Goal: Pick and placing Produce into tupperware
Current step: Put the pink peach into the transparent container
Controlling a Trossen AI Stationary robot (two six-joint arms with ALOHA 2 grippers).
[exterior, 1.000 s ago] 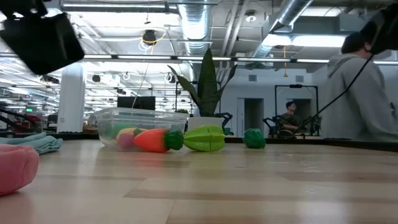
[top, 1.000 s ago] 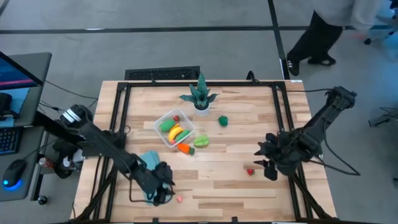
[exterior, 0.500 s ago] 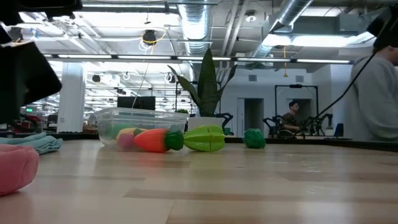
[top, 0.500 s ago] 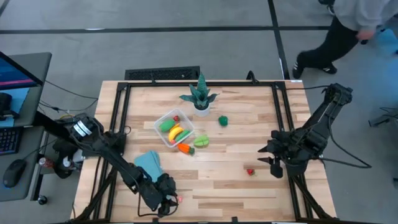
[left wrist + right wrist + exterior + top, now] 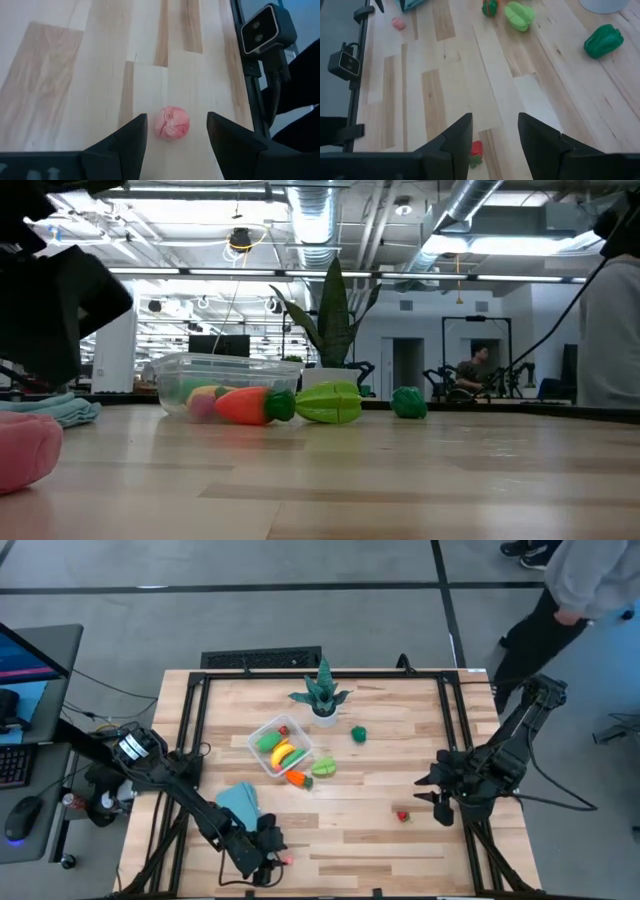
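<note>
My left gripper (image 5: 176,134) is open near the table's near edge (image 5: 266,854). Its fingers are still above a small crumpled pink produce piece (image 5: 172,123), which lies on the wood (image 5: 287,859) and shows large in the low view (image 5: 25,450). My right gripper (image 5: 495,134) is open and hovers at the table's right (image 5: 440,804), with a red strawberry (image 5: 476,152) (image 5: 403,816) just off one finger. The clear tupperware (image 5: 280,747) holds green, yellow and red pieces. An orange carrot (image 5: 297,778) and a green star fruit (image 5: 323,768) lie beside it, a green pepper (image 5: 358,734) farther right.
A folded light-blue cloth (image 5: 240,802) lies just beyond the left gripper. The spiky teal plant in a white pot (image 5: 322,695) stands at the far side. A small camera (image 5: 267,27) is fixed at the near edge. A person (image 5: 585,580) walks past the far right corner.
My left gripper has moved from over the blue cloth toward the table's near edge and come down to just above the pink piece, fingers still open. My right arm has hardly shifted. The person behind the table has walked on to the right.
</note>
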